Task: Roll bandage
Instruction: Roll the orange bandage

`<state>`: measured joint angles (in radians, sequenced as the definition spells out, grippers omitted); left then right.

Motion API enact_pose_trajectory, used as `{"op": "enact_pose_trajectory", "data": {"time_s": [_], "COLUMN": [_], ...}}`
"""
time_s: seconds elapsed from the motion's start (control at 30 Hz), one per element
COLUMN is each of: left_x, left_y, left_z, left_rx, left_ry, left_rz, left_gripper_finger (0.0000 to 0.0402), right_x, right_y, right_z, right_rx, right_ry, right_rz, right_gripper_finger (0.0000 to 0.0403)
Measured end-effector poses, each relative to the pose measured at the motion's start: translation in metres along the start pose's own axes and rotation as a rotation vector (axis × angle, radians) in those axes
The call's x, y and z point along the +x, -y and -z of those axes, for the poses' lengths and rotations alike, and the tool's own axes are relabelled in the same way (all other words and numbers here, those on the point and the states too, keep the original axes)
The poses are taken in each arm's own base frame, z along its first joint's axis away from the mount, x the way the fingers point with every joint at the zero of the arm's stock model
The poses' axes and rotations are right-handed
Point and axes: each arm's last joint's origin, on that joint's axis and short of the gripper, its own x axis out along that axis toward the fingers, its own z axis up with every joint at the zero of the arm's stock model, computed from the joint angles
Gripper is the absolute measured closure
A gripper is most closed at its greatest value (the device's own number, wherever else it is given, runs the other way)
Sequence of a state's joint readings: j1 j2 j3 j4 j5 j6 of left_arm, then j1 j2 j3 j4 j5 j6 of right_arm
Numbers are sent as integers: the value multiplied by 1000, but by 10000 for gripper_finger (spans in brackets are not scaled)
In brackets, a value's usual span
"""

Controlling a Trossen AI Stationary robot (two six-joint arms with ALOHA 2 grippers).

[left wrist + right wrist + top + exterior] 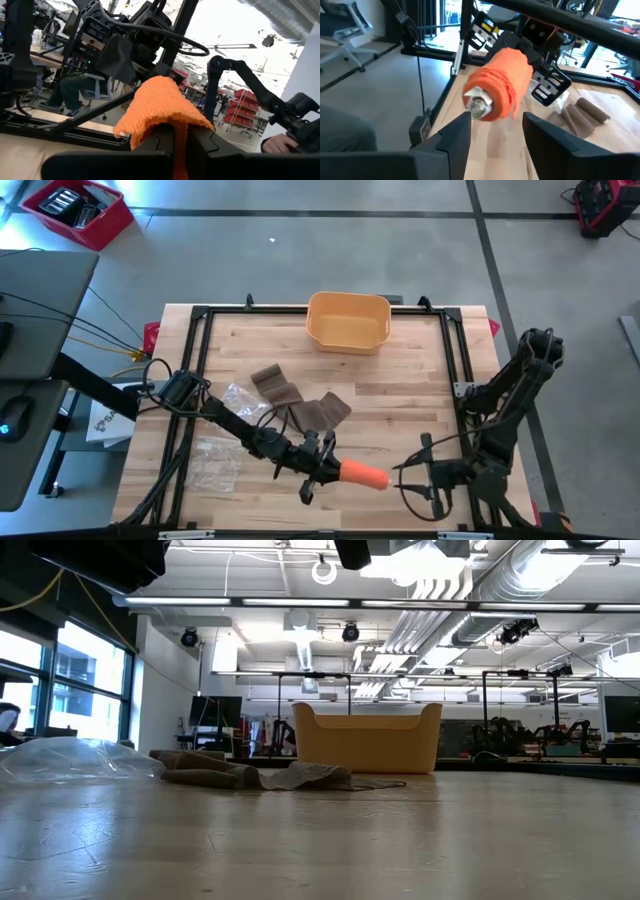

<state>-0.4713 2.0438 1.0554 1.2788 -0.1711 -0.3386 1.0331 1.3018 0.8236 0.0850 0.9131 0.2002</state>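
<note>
The left gripper (322, 468) has its fingers (165, 142) clenched on one end of the orange bandage roll (362, 475), held above the bench (400, 405). The right gripper (425, 475) faces the roll's free end, fingers (452, 135) released and spread either side of it, apparently just apart from it.

Bright overhead ceiling lights (440, 565), window glare in the wrist views, blurred foreground fingers (450, 135).

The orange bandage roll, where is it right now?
In the high view the orange bandage roll sits near the table's front edge, held by the left gripper, with the right gripper just beside it.
</note>
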Motion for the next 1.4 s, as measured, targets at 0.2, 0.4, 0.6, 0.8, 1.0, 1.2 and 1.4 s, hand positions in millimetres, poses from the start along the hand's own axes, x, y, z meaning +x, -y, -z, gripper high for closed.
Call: {"op": "enact_pose_trajectory", "data": {"time_s": [0.2, 0.4, 0.6, 0.8, 1.0, 1.2, 1.4], "left_x": [0, 0, 0, 0, -1, -1, 0], "left_y": [0, 0, 0, 0, 0, 0, -3], "left_z": [0, 1, 1, 1, 1, 1, 0], "left_rx": [-9, -17, -17, -34, -52, -53, -73], "left_ry": [-3, -3, -3, -8, -13, -8, -10], "left_rz": [0, 0, -3, 15, 19, 18, 10], "left_gripper_finger": [390, 389, 389, 389, 389, 389, 358], "right_x": [8, 12, 14, 16, 25, 28, 28], "right_y": [6, 9, 10, 12, 15, 16, 18], "right_z": [-1, -2, -4, -5, -4, -2, -3], "right_rx": [-13, 4, -9, -54, -150, -179, -181], "right_ry": [-19, -16, -8, -1, -10, -12, -8], "right_rz": [-38, -40, -39, -35, -60, -5, 42], "right_gripper_finger": [228, 229, 241, 259, 279, 331, 394]}}
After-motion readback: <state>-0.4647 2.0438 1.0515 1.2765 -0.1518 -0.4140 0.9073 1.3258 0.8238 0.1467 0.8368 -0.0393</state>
